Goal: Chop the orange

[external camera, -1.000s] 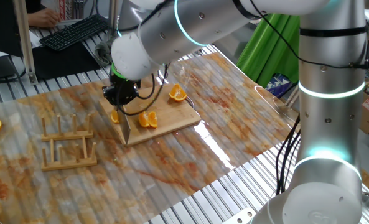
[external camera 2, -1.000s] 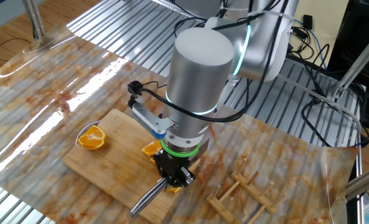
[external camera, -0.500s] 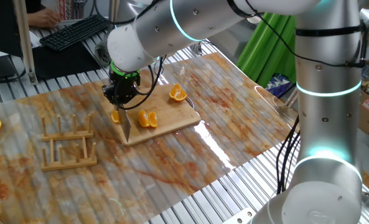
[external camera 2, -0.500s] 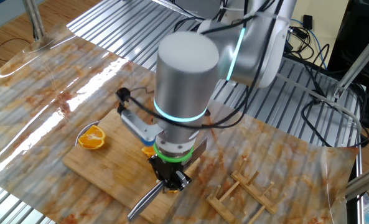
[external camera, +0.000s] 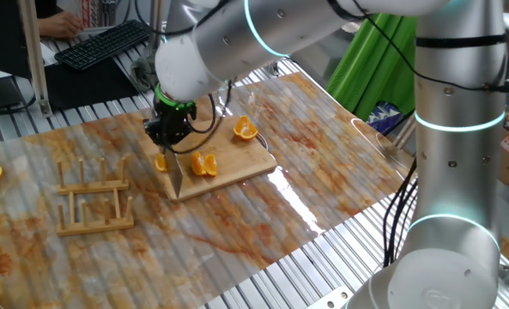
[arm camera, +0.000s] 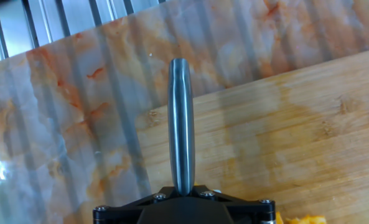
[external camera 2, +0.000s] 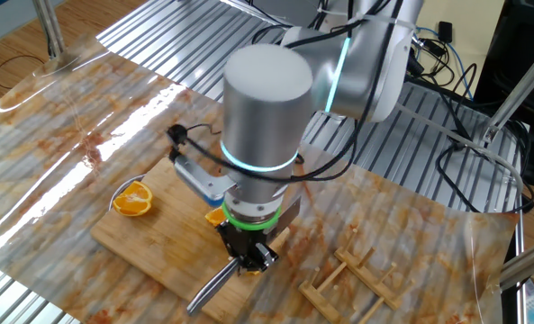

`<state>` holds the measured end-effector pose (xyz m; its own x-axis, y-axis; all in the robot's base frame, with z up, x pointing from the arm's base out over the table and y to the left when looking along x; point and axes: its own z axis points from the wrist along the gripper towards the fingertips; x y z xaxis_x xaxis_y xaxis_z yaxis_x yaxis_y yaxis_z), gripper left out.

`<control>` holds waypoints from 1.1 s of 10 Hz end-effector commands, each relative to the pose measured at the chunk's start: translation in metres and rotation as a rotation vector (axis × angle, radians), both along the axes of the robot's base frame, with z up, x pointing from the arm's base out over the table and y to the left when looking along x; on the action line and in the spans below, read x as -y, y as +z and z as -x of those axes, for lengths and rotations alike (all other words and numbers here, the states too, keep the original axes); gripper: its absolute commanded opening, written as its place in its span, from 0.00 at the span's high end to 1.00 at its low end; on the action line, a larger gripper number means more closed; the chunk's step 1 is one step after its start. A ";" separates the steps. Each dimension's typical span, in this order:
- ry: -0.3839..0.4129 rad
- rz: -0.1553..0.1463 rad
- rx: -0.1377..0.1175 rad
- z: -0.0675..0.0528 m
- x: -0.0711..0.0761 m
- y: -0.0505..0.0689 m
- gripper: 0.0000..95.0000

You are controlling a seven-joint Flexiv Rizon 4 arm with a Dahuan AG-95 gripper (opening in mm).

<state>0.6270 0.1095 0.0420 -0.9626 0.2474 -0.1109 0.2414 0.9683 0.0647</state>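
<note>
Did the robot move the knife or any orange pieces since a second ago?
Hardly. The gripper stays shut on the knife, blade down on the wooden board; only the arm above it swung slightly. The orange wedges and the orange half stayed put.

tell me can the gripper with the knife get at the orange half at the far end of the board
Probably yes. The gripper holds the knife over the board, and only the orange wedges lie between it and that orange half.
</note>
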 end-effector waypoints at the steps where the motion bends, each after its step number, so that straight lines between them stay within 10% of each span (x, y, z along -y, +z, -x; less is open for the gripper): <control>1: -0.012 0.004 0.050 0.004 0.001 0.005 1.00; 7: -0.036 0.023 0.154 0.009 -0.003 -0.001 1.00; 11: -0.037 0.006 0.115 0.007 -0.002 0.002 1.00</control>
<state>0.6169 0.1095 0.0452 -0.9275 0.2802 -0.2474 0.2671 0.9599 0.0856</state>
